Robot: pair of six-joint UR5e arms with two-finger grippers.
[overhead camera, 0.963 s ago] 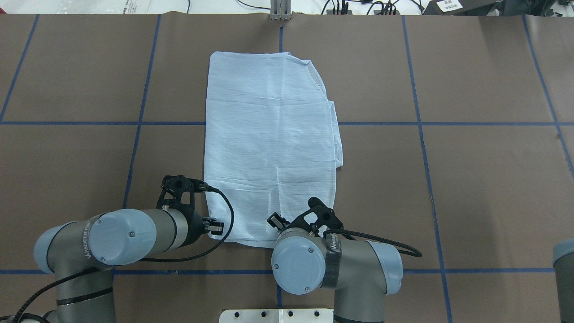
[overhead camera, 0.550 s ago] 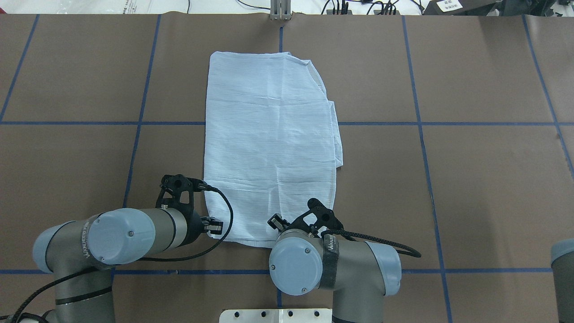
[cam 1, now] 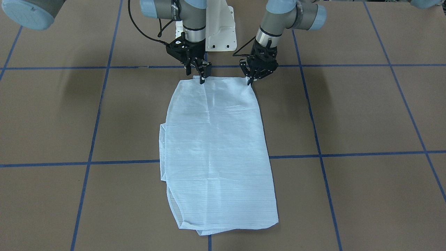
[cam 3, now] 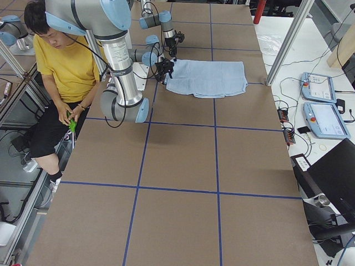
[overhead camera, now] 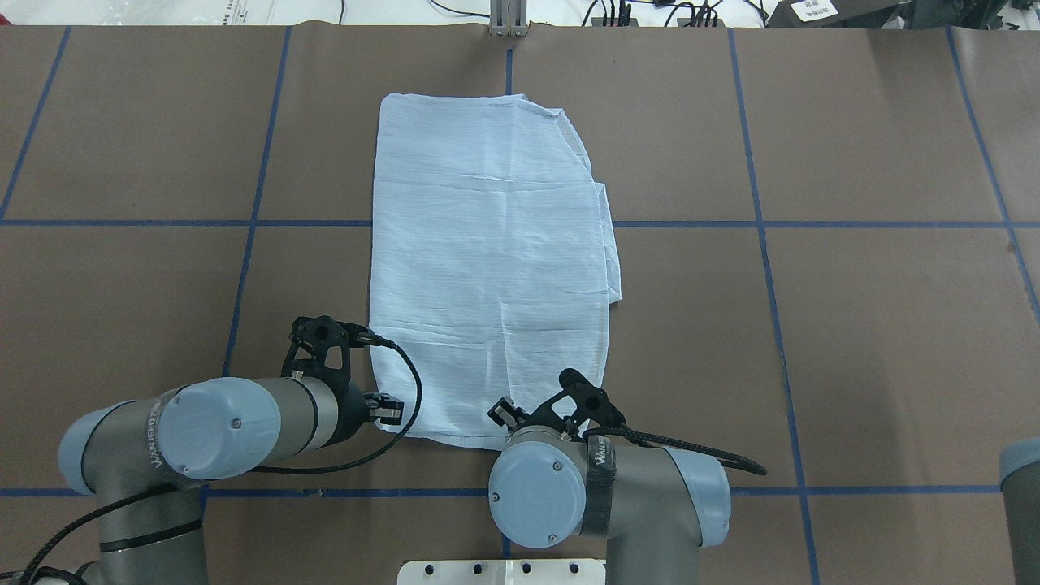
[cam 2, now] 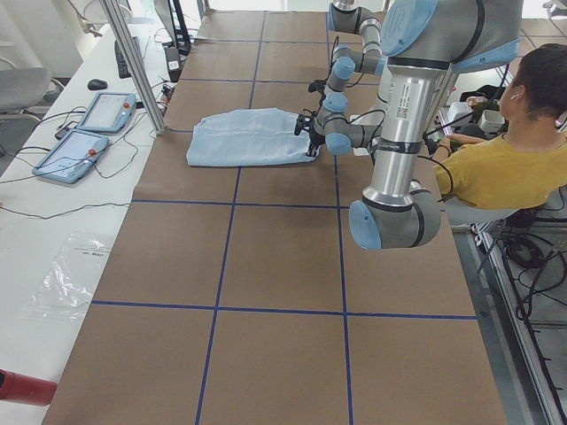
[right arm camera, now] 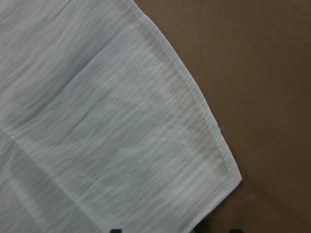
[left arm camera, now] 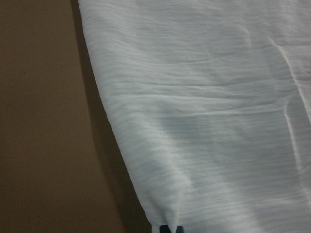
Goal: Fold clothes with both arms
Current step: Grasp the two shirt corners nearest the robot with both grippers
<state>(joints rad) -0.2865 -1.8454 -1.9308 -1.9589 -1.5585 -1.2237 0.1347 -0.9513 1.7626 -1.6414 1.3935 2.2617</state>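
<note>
The light-blue shirt [overhead camera: 487,244] lies folded into a long flat rectangle down the middle of the brown table, also seen in the front view as the shirt [cam 1: 216,146]. My left gripper [cam 1: 250,82] sits at its near corner. In the left wrist view its fingertips [left arm camera: 171,229] are pinched together on puckered cloth. My right gripper [cam 1: 202,80] stands on the same near edge. Its fingertips [right arm camera: 175,231] show apart at the bottom of the right wrist view, over the hem by a corner. In the overhead view the arms partly hide both the left gripper [overhead camera: 390,410] and the right gripper [overhead camera: 502,410].
The white pedestal [cam 1: 219,31] stands between the arms. A person in a yellow top [cam 2: 496,168] sits behind the robot. Two control tablets [cam 2: 89,133] lie on a side bench beyond the table's far edge. A metal post [overhead camera: 508,20] rises at that edge.
The right arm's elbow has shifted slightly toward the robot's base. The left arm and the shirt look unchanged.
</note>
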